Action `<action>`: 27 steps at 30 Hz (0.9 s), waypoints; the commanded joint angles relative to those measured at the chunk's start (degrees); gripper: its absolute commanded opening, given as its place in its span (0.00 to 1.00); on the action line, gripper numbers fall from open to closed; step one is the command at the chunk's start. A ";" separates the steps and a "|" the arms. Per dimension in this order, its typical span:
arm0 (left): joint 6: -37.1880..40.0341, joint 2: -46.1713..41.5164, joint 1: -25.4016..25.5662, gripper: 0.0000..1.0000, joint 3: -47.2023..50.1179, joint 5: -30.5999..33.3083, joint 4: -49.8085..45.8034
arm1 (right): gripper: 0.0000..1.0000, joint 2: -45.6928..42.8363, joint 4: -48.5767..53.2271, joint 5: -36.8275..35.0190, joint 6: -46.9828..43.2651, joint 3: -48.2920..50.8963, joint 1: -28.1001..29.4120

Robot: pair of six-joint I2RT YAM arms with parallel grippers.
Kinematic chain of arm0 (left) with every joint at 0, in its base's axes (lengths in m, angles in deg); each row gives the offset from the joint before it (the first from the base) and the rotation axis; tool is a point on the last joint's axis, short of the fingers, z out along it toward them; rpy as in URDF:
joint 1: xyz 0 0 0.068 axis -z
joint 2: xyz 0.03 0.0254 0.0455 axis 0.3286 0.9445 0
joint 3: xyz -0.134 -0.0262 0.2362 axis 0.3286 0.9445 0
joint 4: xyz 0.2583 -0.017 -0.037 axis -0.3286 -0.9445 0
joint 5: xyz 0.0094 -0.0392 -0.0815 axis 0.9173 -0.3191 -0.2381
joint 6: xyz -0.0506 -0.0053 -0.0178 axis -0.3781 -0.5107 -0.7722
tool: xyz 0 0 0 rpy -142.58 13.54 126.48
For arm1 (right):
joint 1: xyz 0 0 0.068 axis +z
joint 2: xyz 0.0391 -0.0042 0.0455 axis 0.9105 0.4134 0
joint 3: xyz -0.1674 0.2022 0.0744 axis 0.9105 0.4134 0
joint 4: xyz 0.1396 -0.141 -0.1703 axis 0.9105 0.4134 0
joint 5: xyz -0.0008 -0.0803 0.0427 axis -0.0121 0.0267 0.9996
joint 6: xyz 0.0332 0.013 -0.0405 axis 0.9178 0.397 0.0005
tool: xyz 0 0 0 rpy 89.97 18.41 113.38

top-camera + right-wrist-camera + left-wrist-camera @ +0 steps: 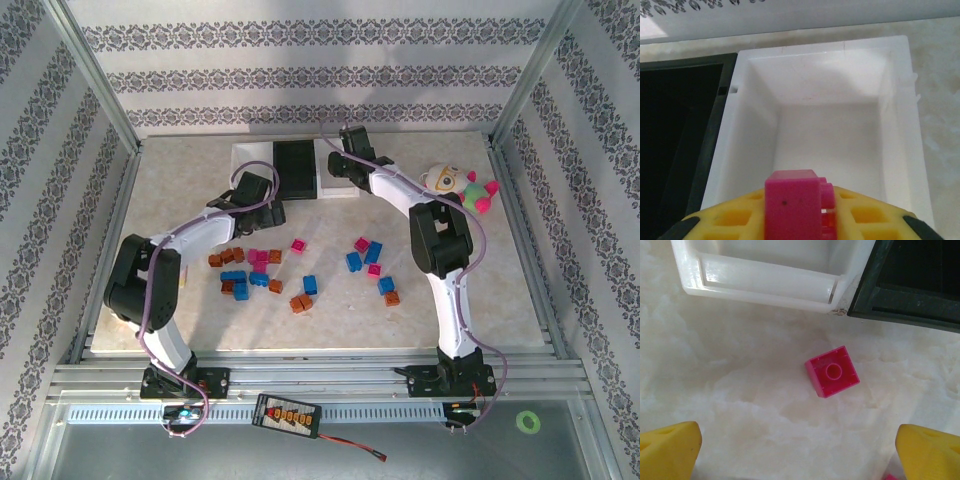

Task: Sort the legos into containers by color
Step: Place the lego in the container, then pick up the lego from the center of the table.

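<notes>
legos (311, 284) in orange-brown, blue and pink lie scattered across the middle of the marbled table (480, 300), on the near side of 3 containers that stand in a row at the far edge. from left to right these are the left white bin (760, 287), the black bin (297, 168) and the right white bin (830, 80). the right gripper (802, 220) hangs over the near end of the right white bin. its jaws are set narrow and hold a pink lego (792, 200) upright between the yellow fingers (735, 220). that bin's floor looks bare ahead of the brick. the left gripper (800, 452) hovers low over the table with its jaws spread wide and nothing between them. its yellow fingertips (670, 450) sit at the 2 near corners of the wrist view. a magenta brick (832, 371) lies stud-down on the table beyond them. it is just near of the gap between the left white bin and the black bin, touching neither. a plush toy (455, 183) sits at the far right of the table.
</notes>
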 commanded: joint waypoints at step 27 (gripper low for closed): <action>-7.71 20.01 1.94 0.69 -19.61 4.82 -11.95 | 0.74 -46.88 -10.55 2.99 0.17 52.47 2.30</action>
